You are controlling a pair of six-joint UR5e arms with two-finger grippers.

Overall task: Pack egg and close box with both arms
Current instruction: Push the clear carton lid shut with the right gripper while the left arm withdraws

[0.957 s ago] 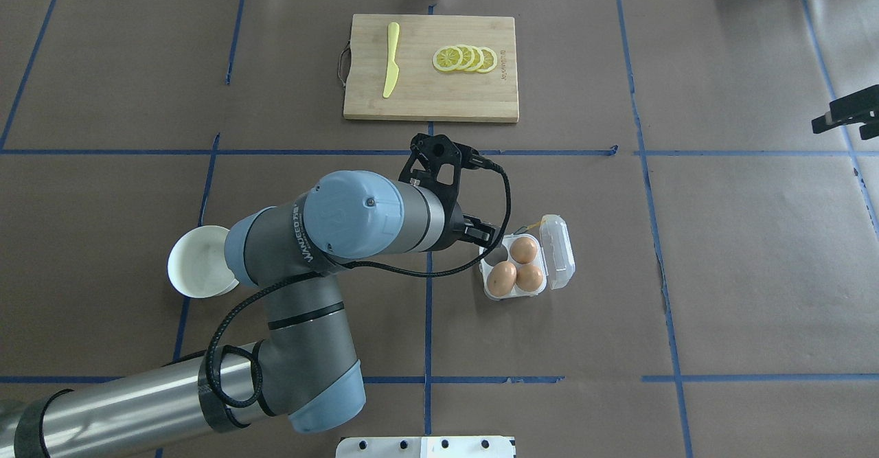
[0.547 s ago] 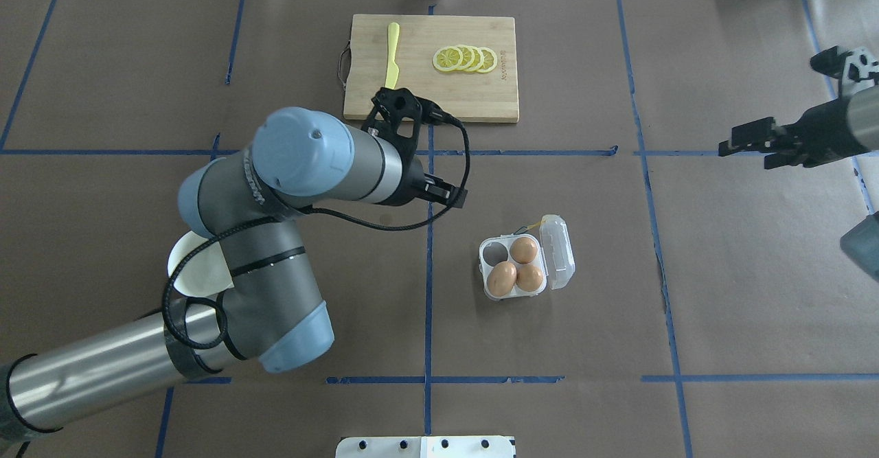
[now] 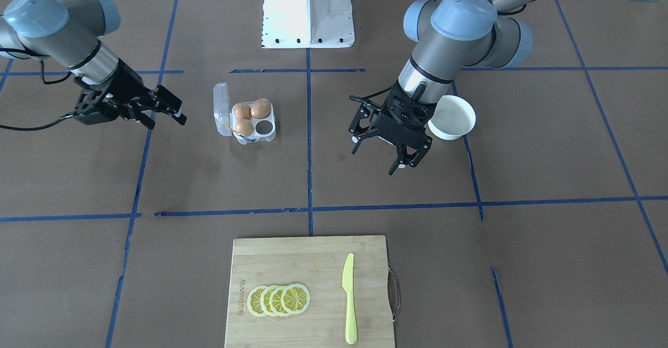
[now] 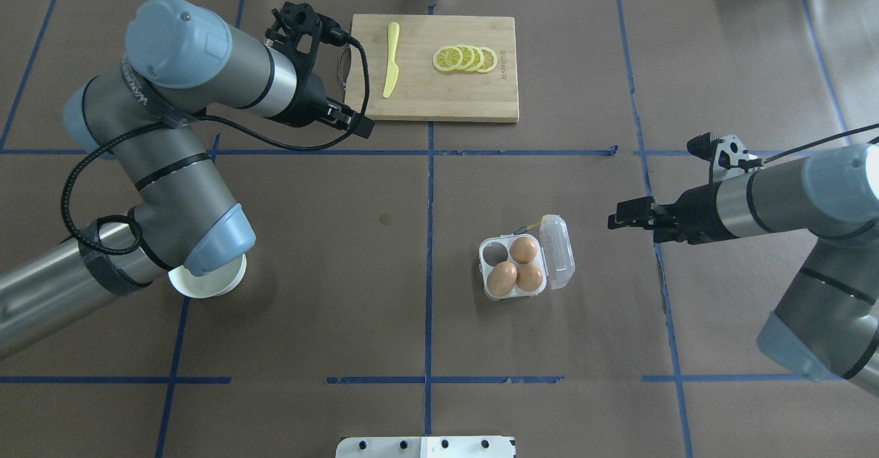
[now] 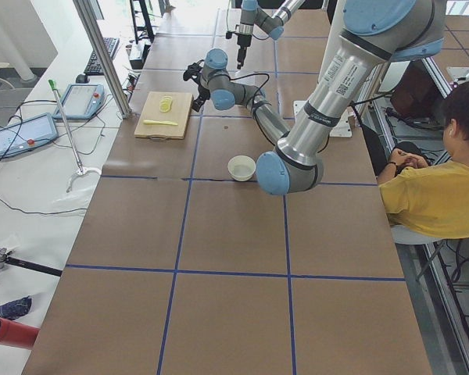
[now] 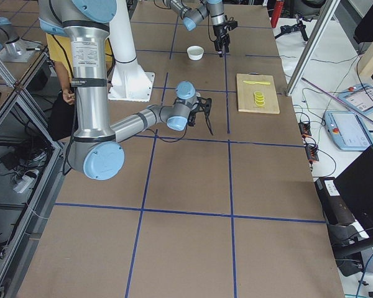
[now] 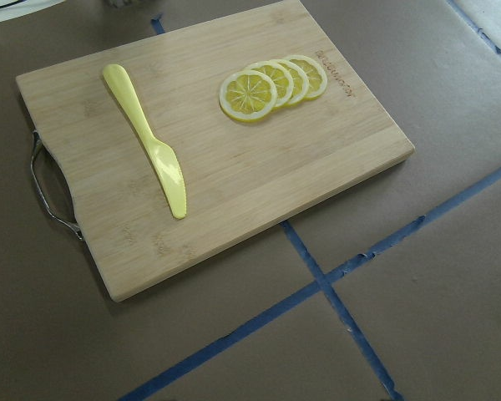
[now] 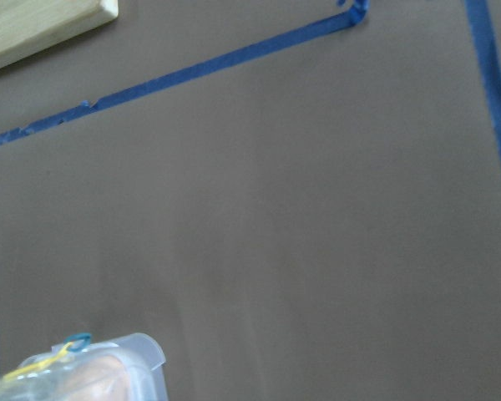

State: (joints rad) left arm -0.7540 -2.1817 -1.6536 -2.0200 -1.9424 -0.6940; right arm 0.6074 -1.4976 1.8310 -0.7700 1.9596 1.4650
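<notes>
The clear egg box lies open right of the table's middle, its lid folded out to the right. Three tan-brown eggs fill three cups; the far-left cup is empty. In the front view the eggs and lid show too. My left gripper hangs open and empty by the cutting board's near-left corner, far from the box; it is also in the front view. My right gripper is open and empty, just right of the lid, apart from it; it also shows in the front view.
A wooden cutting board at the back centre carries a yellow knife and lemon slices. An empty white bowl sits at the near left, partly under my left arm's elbow. The right wrist view shows the box's corner.
My left arm has pulled back from the box, up and left to the cutting board's corner. My right arm has come in from the right edge toward the box's lid.
</notes>
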